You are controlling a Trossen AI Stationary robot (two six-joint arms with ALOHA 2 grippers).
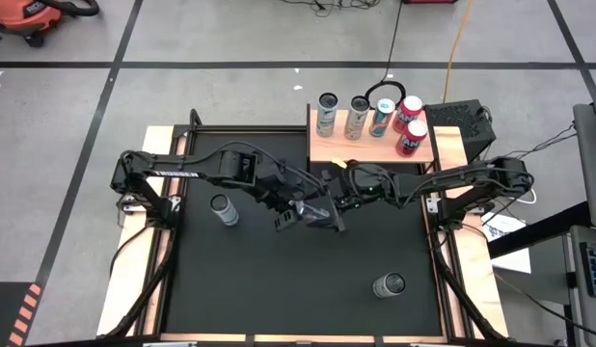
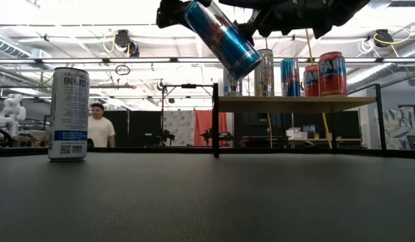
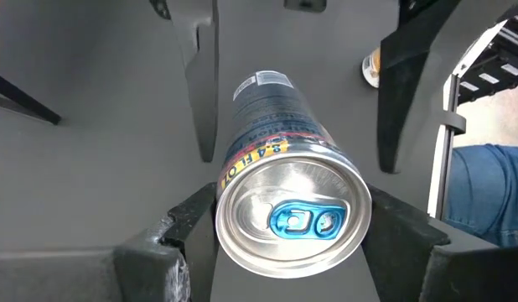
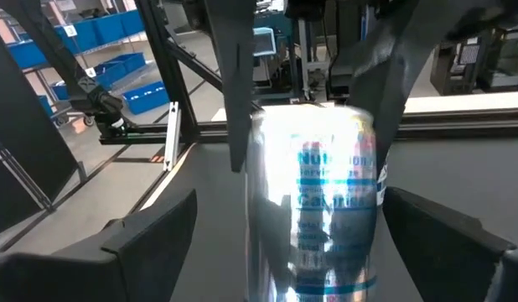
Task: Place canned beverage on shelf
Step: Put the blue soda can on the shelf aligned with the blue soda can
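Observation:
A blue beverage can (image 2: 221,37) hangs tilted high above the middle of the black mat, its tab end (image 3: 299,220) toward my left wrist. My left gripper (image 3: 299,126) comes from the table's left and is shut on it. My right gripper (image 4: 309,101) comes almost level from the right and is open. Its fingers stand on either side of the can's silver and blue wall (image 4: 313,201); I cannot tell whether they touch it. In the high view both grippers meet at mid-table, left (image 1: 312,212) and right (image 1: 342,193). The wooden shelf (image 1: 327,149) at the far right carries several upright cans. My left gripper pinches the can's side wall near its tab end (image 3: 228,180) between its two fingers. The fingers slant downward and lie along the can. The can is lifted clear of the mat and tilted, its bottom end (image 2: 244,67) lower and toward the table's right.
One white can (image 1: 224,208) stands upright on the mat's left (image 2: 68,113). Another can (image 1: 388,284) stands near the front right. The shelf's top (image 2: 288,103) is raised on dark legs. A person (image 2: 99,126) stands in the room beyond the far edge.

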